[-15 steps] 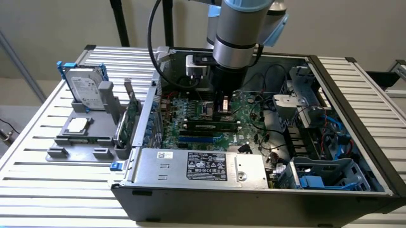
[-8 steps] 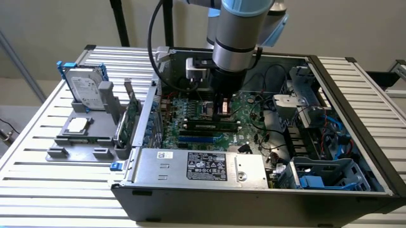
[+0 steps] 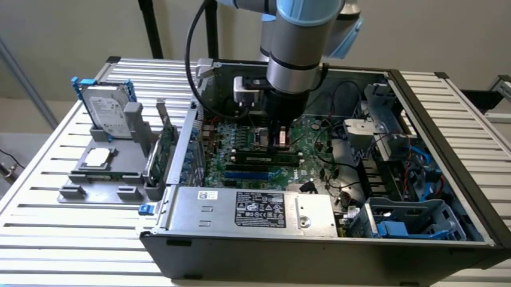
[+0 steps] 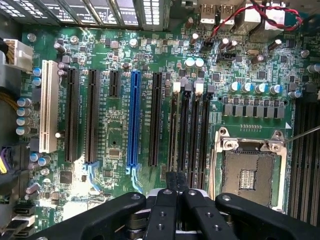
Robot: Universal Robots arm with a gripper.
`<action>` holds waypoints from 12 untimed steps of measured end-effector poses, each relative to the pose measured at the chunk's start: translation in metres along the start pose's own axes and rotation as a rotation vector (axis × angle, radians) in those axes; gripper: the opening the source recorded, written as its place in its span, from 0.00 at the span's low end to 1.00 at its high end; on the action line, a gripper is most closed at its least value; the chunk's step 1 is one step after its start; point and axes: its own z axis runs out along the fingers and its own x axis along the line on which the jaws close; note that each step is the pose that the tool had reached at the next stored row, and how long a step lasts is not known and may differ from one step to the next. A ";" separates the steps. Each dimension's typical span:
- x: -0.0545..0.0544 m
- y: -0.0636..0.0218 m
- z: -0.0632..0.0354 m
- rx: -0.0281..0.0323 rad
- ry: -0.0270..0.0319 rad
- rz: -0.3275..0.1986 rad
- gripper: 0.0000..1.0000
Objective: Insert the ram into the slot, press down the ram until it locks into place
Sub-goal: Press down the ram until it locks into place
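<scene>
Ram [image 4: 173, 125] seated in slot [image 4: 184, 130]; blue slot [image 4: 133, 117] beside, claw [image 4: 176, 182] above.

Green ram [image 4: 173, 122] seated upright in narrow black slot [image 4: 186, 131], among parallel slots

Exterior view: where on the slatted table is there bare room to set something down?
The slatted table is bare in front of the grey holder, toward the exterior view's left, and along the strip right of the computer case. Inside the case is crowded: motherboard, cables, and the tool.
</scene>
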 end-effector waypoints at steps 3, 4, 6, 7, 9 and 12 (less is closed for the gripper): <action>0.000 0.0009 0.0031 0.0055 0.0006 0.004 0.11; 0.000 0.0013 0.0044 0.0069 0.0002 0.006 0.11; 0.000 0.0018 0.0056 0.0085 0.0001 0.008 0.11; 0.000 0.0019 0.0057 0.0086 -0.0002 0.009 0.11; 0.000 0.0021 0.0029 0.0094 -0.0024 0.009 0.11; 0.000 0.0025 -0.0109 0.0082 -0.0009 0.009 0.11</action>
